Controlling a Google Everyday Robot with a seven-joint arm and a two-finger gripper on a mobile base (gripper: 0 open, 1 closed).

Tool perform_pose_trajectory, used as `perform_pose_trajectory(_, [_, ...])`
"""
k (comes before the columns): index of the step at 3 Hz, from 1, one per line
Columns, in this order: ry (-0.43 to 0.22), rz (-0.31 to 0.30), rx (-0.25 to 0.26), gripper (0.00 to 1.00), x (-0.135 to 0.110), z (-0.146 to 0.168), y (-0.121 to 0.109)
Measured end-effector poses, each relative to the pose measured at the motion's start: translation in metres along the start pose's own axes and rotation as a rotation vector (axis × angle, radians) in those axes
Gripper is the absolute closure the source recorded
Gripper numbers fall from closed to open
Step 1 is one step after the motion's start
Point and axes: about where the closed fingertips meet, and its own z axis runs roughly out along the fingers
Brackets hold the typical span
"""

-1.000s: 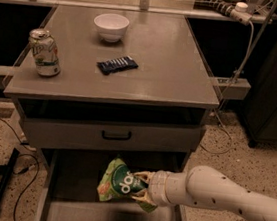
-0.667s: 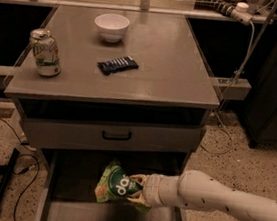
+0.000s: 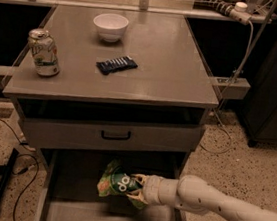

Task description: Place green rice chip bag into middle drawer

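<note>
Note that the gripper (image 3: pixel 138 189), at the lower centre of the frame, has moved the green rice chip bag (image 3: pixel 117 182) slightly lower and to the left over the last second. The jaws are closed on the bag's right edge. The bag sits tilted inside the open middle drawer (image 3: pixel 73 214), between its side walls; you cannot tell whether it touches the floor. Treat the carry as nearly done. Only the release remains.
</note>
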Motion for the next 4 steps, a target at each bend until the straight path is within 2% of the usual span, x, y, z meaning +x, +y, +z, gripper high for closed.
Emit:
perform_pose_trajectory(1, [-0.101, 0.018, -0.011, 1.0, 0.023, 0.012, 0.0])
perform_pose_trajectory(2, [-0.126, -0.006, -0.049, 1.0, 0.033, 0.022, 0.009])
perform_pose_trajectory(3, [-0.054, -0.059, -0.088, 1.0, 0.037, 0.027, 0.019])
perform_pose_trajectory(4, [0.05, -0.104, -0.086, 1.0, 0.039, 0.026, 0.022])
